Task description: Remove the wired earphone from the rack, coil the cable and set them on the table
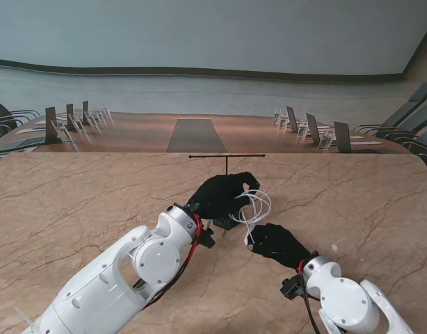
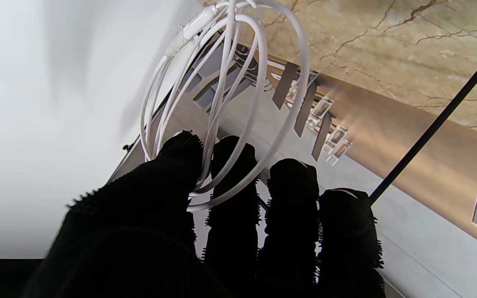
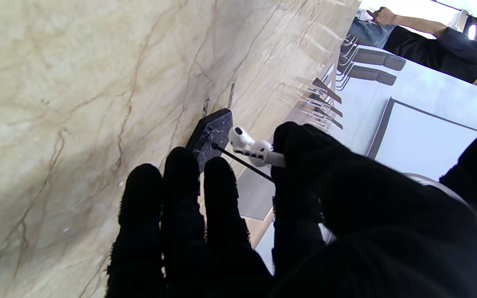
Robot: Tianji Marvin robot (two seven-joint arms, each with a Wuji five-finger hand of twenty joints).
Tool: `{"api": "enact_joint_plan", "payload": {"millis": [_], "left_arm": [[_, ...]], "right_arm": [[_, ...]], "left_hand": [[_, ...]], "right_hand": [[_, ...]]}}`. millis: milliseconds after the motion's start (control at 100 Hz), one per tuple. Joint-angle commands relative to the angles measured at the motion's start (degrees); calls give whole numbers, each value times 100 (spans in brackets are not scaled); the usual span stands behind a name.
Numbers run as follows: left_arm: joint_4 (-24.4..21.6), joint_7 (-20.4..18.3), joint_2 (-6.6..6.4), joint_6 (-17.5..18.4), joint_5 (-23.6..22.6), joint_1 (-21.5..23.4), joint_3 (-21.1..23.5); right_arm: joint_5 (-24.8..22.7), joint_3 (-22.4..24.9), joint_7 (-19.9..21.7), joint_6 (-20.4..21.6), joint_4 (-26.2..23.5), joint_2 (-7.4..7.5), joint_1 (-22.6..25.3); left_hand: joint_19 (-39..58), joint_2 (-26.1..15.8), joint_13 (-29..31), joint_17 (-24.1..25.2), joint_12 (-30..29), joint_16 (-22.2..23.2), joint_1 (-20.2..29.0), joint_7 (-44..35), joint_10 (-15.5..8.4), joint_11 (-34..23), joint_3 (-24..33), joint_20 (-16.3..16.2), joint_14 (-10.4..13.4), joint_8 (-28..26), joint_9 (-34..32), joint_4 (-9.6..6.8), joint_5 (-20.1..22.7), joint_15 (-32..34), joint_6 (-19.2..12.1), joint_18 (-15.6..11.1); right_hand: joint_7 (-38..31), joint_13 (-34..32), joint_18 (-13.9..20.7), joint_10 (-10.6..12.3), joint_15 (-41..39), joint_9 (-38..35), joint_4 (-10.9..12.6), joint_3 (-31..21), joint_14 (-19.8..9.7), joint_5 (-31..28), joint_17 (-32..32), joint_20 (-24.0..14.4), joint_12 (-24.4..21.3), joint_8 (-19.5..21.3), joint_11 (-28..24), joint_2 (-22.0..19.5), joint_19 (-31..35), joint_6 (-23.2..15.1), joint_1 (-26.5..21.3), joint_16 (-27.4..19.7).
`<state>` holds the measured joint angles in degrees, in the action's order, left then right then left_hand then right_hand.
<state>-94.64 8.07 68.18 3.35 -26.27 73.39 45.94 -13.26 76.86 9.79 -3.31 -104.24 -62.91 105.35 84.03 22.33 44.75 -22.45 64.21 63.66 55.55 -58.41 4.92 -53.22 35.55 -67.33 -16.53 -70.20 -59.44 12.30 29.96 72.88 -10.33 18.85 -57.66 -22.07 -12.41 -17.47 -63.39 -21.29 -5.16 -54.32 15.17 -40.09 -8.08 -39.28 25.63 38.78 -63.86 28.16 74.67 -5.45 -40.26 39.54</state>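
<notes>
The wired earphone [image 1: 254, 206] is off the rack [image 1: 227, 157] and held between the two hands, above the marble desk [image 1: 74, 202] and just nearer to me than the rack's thin black T-bar.

The left hand [image 1: 219, 195] is grasping the cable: in the left wrist view several white loops [image 2: 222, 95] hang together, passing between the thumb and the first fingers [image 2: 232, 174], with the inline remote visible on one strand. Gathering the loops around the fingers this way keeps them the same size and stops them springing apart, which is likely why the hand is raised off the desk and not resting on it.

The right hand [image 1: 276, 241] is clenched on the earbud end. The right wrist view shows the two white earbuds [image 3: 249, 145] pinched between thumb and forefinger [image 3: 296, 149], their stems pointing back into the grip, while the other three fingers lie loosely extended. Holding the buds apart from the coil probably keeps this end of the cable taut and controlled, so it can be fed onto the loops without tangling.

The rack's dark marbled base [image 3: 211, 134] and upright rod [image 3: 242, 163] show just beyond the right fingertips, so both hands are working close to it.

By my judgement the coiling is well along, and the bundle is not yet set on the desk.
</notes>
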Motion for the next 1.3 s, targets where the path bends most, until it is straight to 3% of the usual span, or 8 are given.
{"api": "enact_joint_plan", "payload": {"millis": [0,750,800,860,980,1080,1190,1290], "left_arm": [[-54,8,9,-4,-12,46,31],[-84,35,-10,12,-62,105,166],[-86,30,-14,10,-69,112,169],[-86,25,-17,2,-72,124,168],[-64,25,-16,-24,-71,151,151],[-63,28,-18,-37,-74,177,144],[-74,16,-27,-61,-92,213,143],[-90,-13,-43,-80,-117,256,137]], "right_arm": [[-39,10,0,-44,19,-7,63],[-215,200,-65,-188,12,-15,251],[-235,220,-120,-178,8,-26,282],[-245,222,-292,-140,16,-61,312],[-338,371,-88,-131,-88,-9,418],[-547,489,-96,36,-101,4,500],[-543,642,-154,171,-134,-9,600],[-554,751,-251,267,-163,-31,676]], "left_hand": [[75,-161,-127,65,32,-46,57,-504,4,-78,226,63,-140,63,-79,14,316,-33,-46,89],[80,-170,-138,81,25,-67,85,-532,4,-81,181,99,-141,106,-73,23,291,-46,-26,80],[81,-170,-136,80,24,-68,82,-534,2,-82,178,100,-142,105,-76,23,291,-45,-27,80],[79,-173,-141,85,22,-68,87,-532,1,-83,178,101,-141,107,-76,21,285,-45,-29,78],[80,-176,-144,83,21,-70,91,-534,1,-84,174,103,-141,109,-68,20,284,-47,-27,80],[78,-183,-149,87,22,-70,94,-536,-2,-86,164,105,-146,108,-63,21,276,-46,-26,84],[75,-184,-154,93,22,-72,103,-539,-2,-88,154,107,-140,109,-57,20,269,-47,-23,79],[75,-195,-155,93,17,-73,107,-539,2,-86,138,107,-145,114,-56,20,268,-47,-29,81]], "right_hand": [[-811,-68,-16,-58,-196,-121,435,-534,31,-727,11,-4,4,332,-170,-73,292,-410,-217,61],[-799,-108,-31,-67,-208,-174,450,-695,29,-782,-5,7,13,372,-221,10,335,-383,-159,98],[-648,-94,-25,-53,-190,-143,413,-611,15,-697,-1,16,21,190,-214,47,331,-529,-127,91],[-612,22,24,-17,-115,2,298,-111,-8,-236,44,92,90,-590,-115,-92,237,-600,-225,5],[-123,997,590,399,804,1243,281,881,-580,2098,698,400,-107,-1841,588,-585,-798,-154,369,-488],[562,1426,813,803,1831,1187,453,1108,-991,3190,971,467,-785,-1571,2351,-857,-1749,-59,822,-811],[1178,1563,1030,1071,2960,1134,417,1193,-1324,3515,1105,472,-1256,-2013,3805,-839,-2658,-21,896,-1189],[1510,1518,1152,1170,3779,1123,430,1231,-1506,3529,1110,473,-1407,-2176,4316,-879,-3287,16,911,-1478]]}}
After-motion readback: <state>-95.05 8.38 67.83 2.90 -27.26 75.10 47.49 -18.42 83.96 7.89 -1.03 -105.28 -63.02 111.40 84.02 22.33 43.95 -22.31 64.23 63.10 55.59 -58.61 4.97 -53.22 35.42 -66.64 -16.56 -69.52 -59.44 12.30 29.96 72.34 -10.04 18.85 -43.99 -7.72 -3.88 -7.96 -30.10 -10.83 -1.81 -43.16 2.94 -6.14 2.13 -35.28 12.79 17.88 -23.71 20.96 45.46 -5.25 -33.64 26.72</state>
